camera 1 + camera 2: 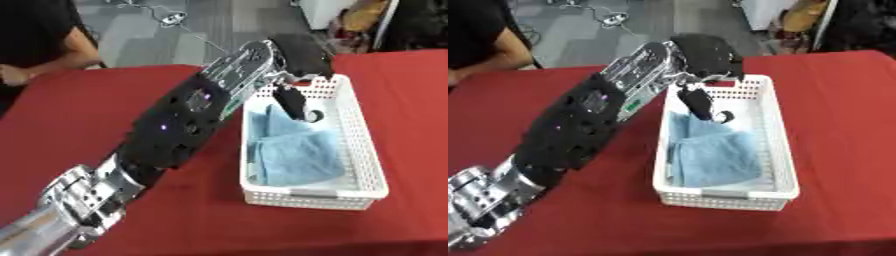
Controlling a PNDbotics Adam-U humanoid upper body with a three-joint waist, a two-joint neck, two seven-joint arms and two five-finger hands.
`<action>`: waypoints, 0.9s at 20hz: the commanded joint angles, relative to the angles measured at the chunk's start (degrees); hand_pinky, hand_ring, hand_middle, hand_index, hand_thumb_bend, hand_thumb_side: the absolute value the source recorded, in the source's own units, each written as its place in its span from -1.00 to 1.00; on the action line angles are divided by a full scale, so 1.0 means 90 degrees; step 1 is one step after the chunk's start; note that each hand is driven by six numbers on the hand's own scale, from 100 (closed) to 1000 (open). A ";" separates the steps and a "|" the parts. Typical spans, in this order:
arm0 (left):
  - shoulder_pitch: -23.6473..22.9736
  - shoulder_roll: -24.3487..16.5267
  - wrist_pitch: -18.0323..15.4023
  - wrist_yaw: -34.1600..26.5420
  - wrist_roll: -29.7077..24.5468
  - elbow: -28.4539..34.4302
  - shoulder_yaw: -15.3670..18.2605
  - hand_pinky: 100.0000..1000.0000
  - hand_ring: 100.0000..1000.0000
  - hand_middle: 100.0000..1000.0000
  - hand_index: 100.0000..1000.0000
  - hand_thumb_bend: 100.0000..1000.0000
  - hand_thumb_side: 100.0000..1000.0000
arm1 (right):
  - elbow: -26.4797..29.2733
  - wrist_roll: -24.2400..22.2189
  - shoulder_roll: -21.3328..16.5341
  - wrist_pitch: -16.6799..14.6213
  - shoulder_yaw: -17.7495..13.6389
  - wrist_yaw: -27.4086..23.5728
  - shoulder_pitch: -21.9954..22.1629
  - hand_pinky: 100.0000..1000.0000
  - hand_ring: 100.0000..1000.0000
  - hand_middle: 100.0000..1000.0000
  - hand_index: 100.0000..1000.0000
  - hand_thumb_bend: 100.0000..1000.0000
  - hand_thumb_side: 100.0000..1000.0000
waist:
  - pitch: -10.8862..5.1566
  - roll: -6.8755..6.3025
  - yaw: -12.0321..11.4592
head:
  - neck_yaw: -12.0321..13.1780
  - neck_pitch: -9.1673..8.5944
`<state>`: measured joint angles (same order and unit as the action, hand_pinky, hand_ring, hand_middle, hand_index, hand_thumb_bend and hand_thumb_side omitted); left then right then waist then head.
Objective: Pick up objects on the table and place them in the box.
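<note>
The left arm [175, 130] comes in from the lower left corner and slants up across the red table [79, 120] to the far end of the white box [360, 150]. The left hand [302, 55] hangs over that far rim, its back turned to the camera. A dark finger or thumb [290, 102] points down from it into the box. Just below and to the right of that tip there is a small dark, curved thing [313, 116]. I would judge it to be another fingertip of the left hand, but the view is too blurred to be sure. The other fingers are hidden behind the hand, so I cannot tell whether they are curled or spread.

Below the hand, toward the near end of the box, a folded blue cloth [293, 155] lies on the floor of the box and fills most of it. No other loose objects show on the table around the arm. The right hand is not in view.

What could go wrong from here: the hand sits close over the far rim, so lifting away at a slant could catch the wall and drag or tip the light box.
</note>
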<state>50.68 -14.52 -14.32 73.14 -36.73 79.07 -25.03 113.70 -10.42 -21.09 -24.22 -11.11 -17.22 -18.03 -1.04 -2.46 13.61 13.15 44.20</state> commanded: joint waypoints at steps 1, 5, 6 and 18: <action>0.0059 -0.0099 0.0073 -0.0026 0.0114 0.0154 0.0152 0.88 0.81 0.77 0.84 0.33 0.38 | 0.0099 0.0011 -0.0070 -0.0004 -0.0034 0.0004 -0.0061 0.64 0.70 0.64 0.88 -1.00 1.00 | -0.0075 0.0035 -0.0011 | 0.0038 -0.0009; -0.0240 0.0054 0.0865 -0.1493 0.1466 -0.0255 0.0610 0.32 0.54 0.75 0.78 -1.00 0.14 | 0.0099 0.0024 -0.0060 -0.0014 -0.0054 0.0020 -0.0054 0.64 0.70 0.64 0.88 -1.00 1.00 | -0.0060 0.0052 -0.0044 | -0.0001 -0.0009; -0.0326 0.0042 0.1089 -0.2047 0.2007 -0.0344 0.0684 0.27 0.51 0.74 0.77 -1.00 0.11 | 0.0099 0.0031 -0.0057 -0.0017 -0.0061 0.0026 -0.0056 0.64 0.70 0.64 0.88 -1.00 1.00 | -0.0057 0.0053 -0.0049 | -0.0011 -0.0009; -0.3663 -0.1194 0.2006 -0.6216 0.6425 0.2396 0.2980 -0.26 0.19 0.58 0.66 -1.00 0.51 | 0.0099 0.0237 -0.0100 -0.0024 -0.0283 0.0257 0.0066 0.64 0.71 0.64 0.88 -1.00 1.00 | 0.0028 0.0111 -0.0291 | -0.0635 -0.0009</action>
<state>17.38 -23.31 3.49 19.78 18.27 97.46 -1.00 113.71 -8.72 -21.10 -24.38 -13.02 -15.37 -17.08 -0.34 -1.56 10.79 8.47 44.21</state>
